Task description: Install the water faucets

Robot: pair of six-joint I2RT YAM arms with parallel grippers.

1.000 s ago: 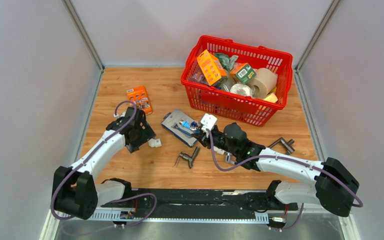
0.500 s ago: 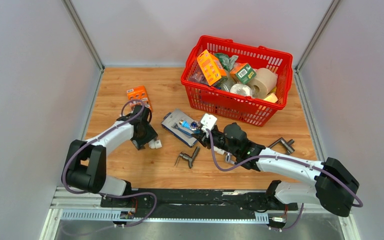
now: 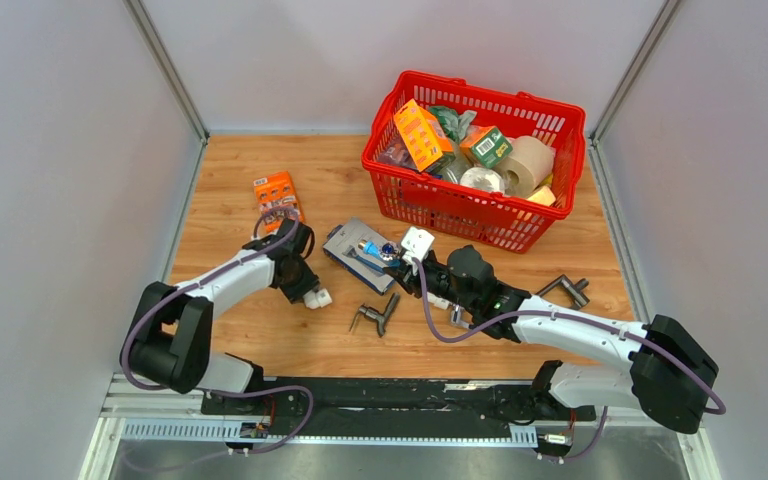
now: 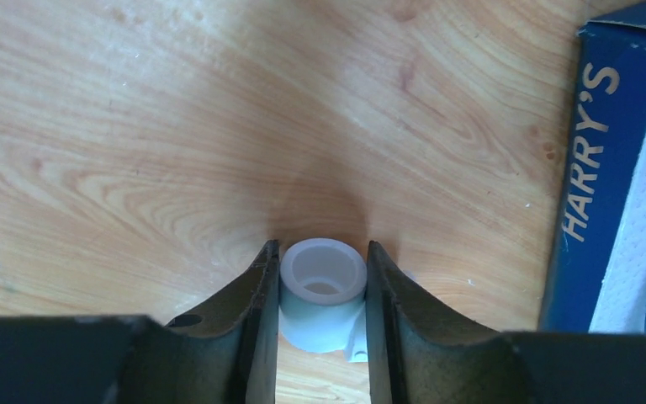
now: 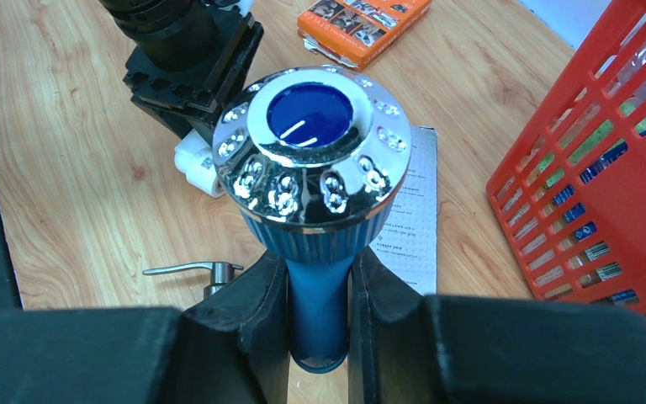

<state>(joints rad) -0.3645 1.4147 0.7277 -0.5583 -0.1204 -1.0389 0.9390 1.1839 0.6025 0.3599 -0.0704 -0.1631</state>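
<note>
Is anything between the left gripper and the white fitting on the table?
Nothing visible. The white fitting stands on the table between the fingers of the left gripper, which sit close against both its sides; the blue box lies off to one side.

The basket (image 3: pixel 472 93) is bright red, an open lattice. Inside it are an orange box (image 3: pixel 422 133), a green box (image 3: pixel 487 145) and a beige roll (image 3: pixel 530 162). Left of the basket lies an orange pack (image 3: pixel 279 197) with small dark pictures. In front of the basket, the card (image 4: pixel 593 168) is navy with cream lettering and a white face. The faucet (image 5: pixel 311 168) has a blue stem and a dimpled mirror-chrome cap around a deep-blue disc. The fitting (image 4: pixel 323 290) is white and the tap (image 3: pixel 375 317) is dark grey. The table (image 3: pixel 260 340) is honey wood with wavy grain. The left arm (image 3: pixel 222 282) and right arm (image 3: pixel 582 334) are white with black joints and purple cables.
</note>
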